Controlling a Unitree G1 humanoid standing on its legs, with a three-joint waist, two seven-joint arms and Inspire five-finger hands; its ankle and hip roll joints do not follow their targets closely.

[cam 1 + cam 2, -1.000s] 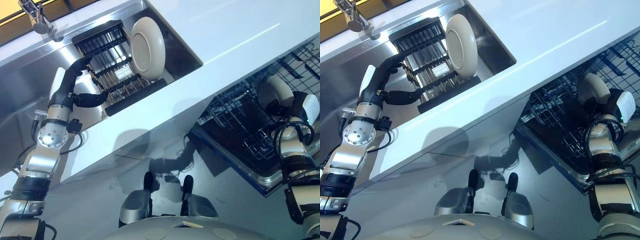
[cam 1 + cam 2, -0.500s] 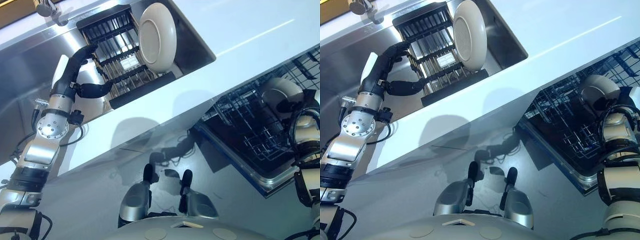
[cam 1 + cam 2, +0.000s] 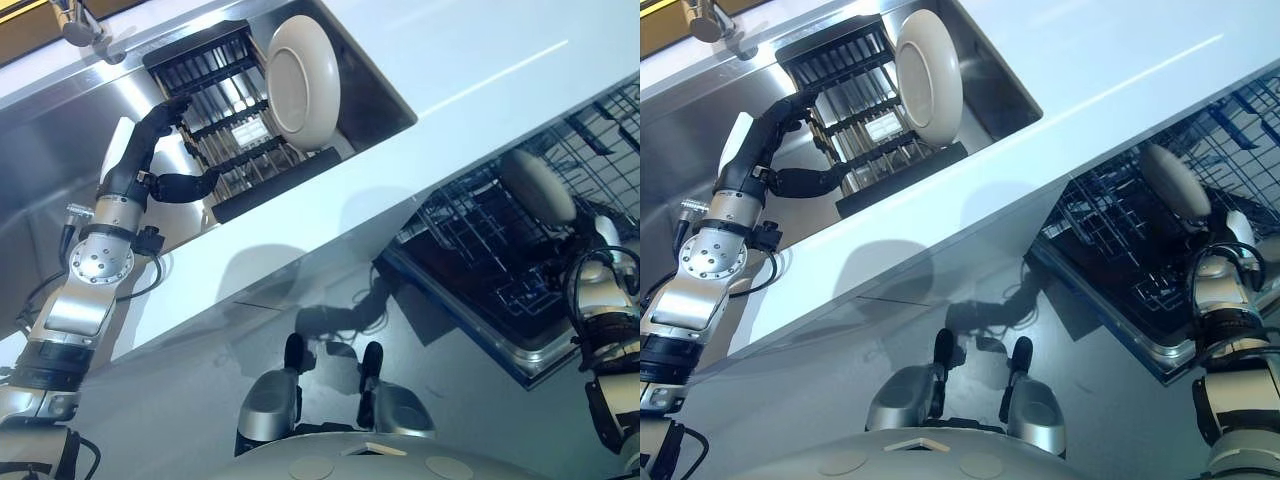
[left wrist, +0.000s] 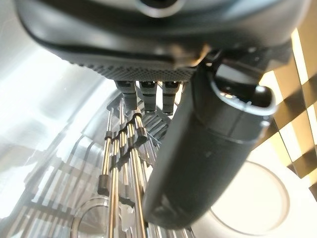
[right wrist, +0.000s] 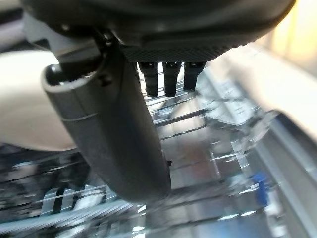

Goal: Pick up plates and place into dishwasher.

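The right hand [image 3: 1225, 250] is hanging over the open dishwasher rack [image 3: 1120, 240], its fingers [image 5: 168, 77] straight and its thumb held away from them, gripping nothing. A cream plate [image 3: 1175, 180] is standing on edge in the wire tines just beyond that hand, close by its fingertips; whether they are touching its rim I cannot tell. To my eye that plate is already delivered.

Over at the sink [image 3: 60, 150], the left hand [image 3: 150, 150] is reaching into the black dish rack [image 3: 215, 120], fingers stretched toward the upper bars and thumb spread out below, nothing between them. The plate still to be moved [image 3: 303, 80] is standing upright at the far end of that rack, its face turned toward the hand. It is lying past the left fingertips, along the rack's length and clear of them, with bare tines between.

The left hand is plainly the nearer one. I would judge the coming move needs it to travel along the rack toward that plate and take its upright rim between thumb and fingers.
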